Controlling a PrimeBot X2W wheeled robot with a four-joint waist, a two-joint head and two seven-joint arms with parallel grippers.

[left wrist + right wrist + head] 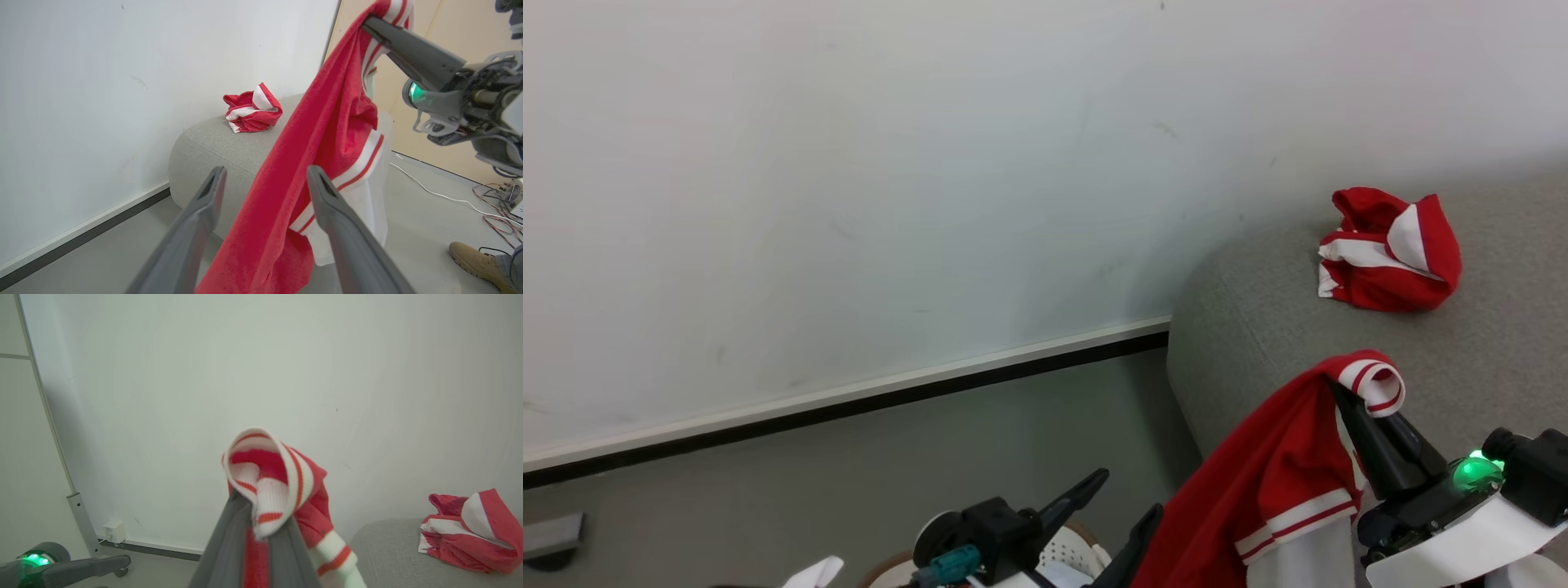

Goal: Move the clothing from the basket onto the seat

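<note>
While the right jaws are clenched on the ribbed white-and-red edge of a striped garment (1274, 482), which hangs free at five o'clock in the head view in front of the rounded corner of the grey seat (1258, 327), the left jaws stand released and empty near its lower folds. A second garment (1390, 249), red and white, lies crumpled on that seat at two o'clock. At six o'clock the white basket (1063, 555) with its brown rim peeks from behind the left arm (988, 531), its contents hidden.
</note>
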